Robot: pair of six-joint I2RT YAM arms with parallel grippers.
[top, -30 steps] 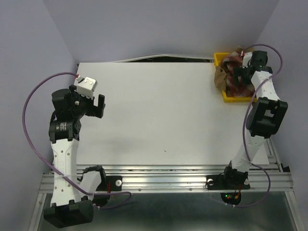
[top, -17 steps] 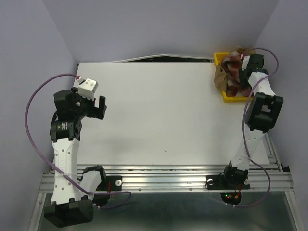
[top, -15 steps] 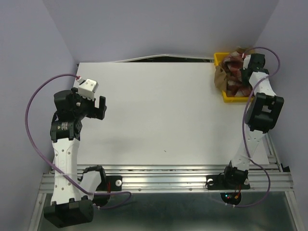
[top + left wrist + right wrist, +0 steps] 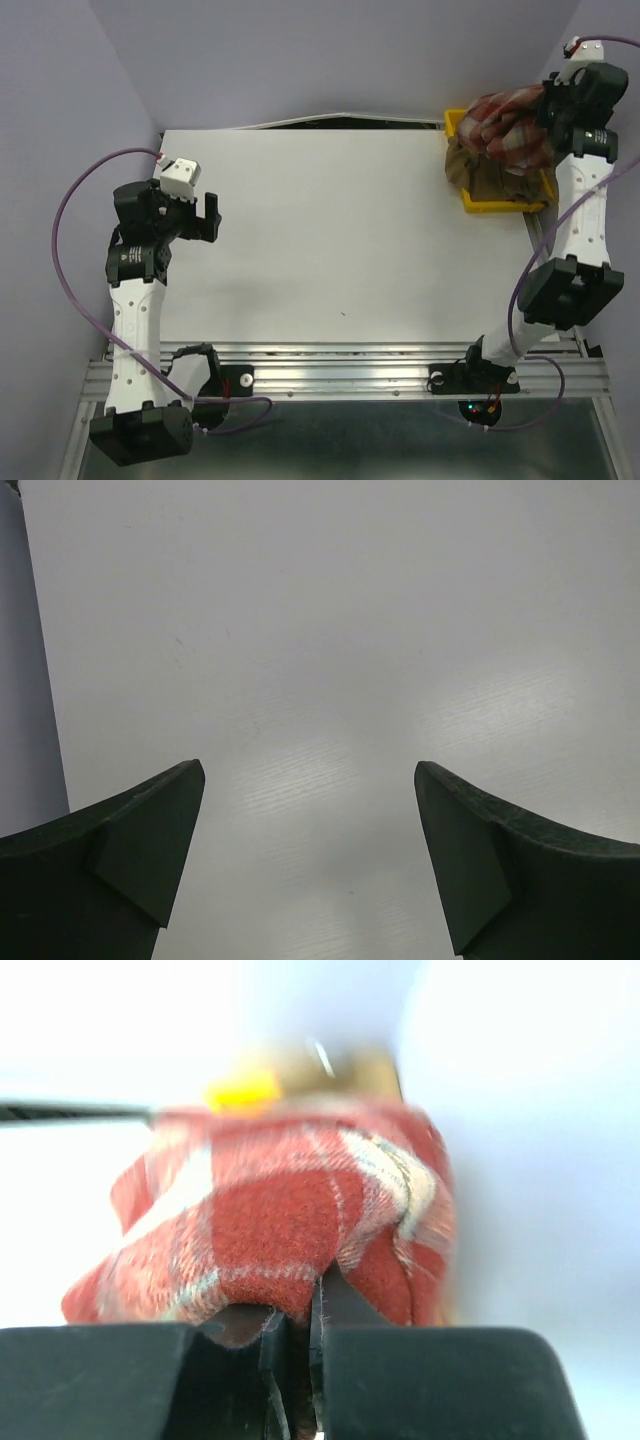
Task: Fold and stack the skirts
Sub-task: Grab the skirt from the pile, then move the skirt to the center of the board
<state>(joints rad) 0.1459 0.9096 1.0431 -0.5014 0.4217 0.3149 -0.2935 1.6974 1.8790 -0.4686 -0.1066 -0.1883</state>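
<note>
The right gripper [image 4: 545,108] is pinching the plaid skirt [image 4: 505,125] above the yellow tray [image 4: 500,207], where the tan skirt [image 4: 488,178] is lying over the rim. The left gripper [image 4: 207,216] is hovering spread over the counter [image 4: 330,240].

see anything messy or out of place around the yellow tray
Yes. The tan-brown skirt lies crumpled in the yellow tray, spilling over its left wall. The plaid skirt hangs bunched above it from the right gripper, whose fingers are shut on it. Nothing looks damaged.
</note>
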